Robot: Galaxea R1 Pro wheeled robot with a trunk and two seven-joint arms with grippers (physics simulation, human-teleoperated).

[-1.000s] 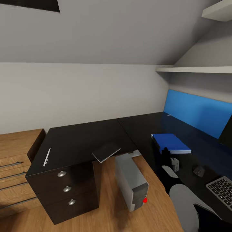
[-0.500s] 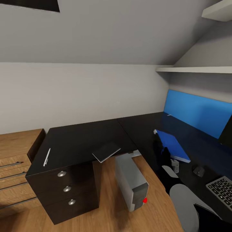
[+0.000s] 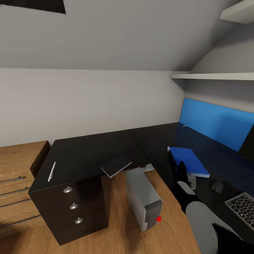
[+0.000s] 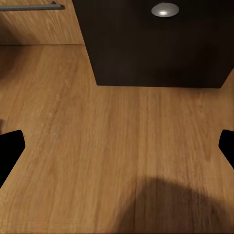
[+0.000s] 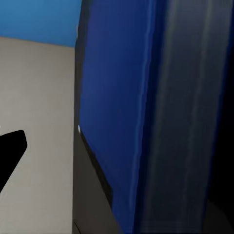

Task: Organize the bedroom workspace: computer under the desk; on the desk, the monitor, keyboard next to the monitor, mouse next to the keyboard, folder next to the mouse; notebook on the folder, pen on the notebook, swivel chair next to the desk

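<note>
The blue folder (image 3: pixel 189 160) lies on the black desk (image 3: pixel 88 151) in front of the blue back panel, and it looms close in the right wrist view (image 5: pixel 117 112). My right gripper (image 3: pixel 182 169) stands at the folder's near edge, open, with one finger (image 5: pixel 10 151) showing far out to the side. The grey notebook (image 3: pixel 116 165) overhangs the desk's inner corner and the white pen (image 3: pixel 51 171) lies at the left end. The mouse (image 3: pixel 217 186), keyboard (image 3: pixel 241 208) and monitor edge (image 3: pixel 248 144) are at the right. The computer (image 3: pixel 144 199) stands on the floor. My left gripper (image 4: pixel 117 146) hangs open over the floor. The swivel chair is out of view.
Black drawers (image 3: pixel 74 206) with round knobs close off the desk's left end, and a light wooden cabinet (image 3: pixel 17 176) stands beside them. White shelves (image 3: pixel 211 75) hang above the right wing. The sloped ceiling comes low over the desk.
The folder lay flat a second ago, tipped up on edge half a second ago, and has now dropped back nearly flat beside my right gripper. Nothing else moved.
</note>
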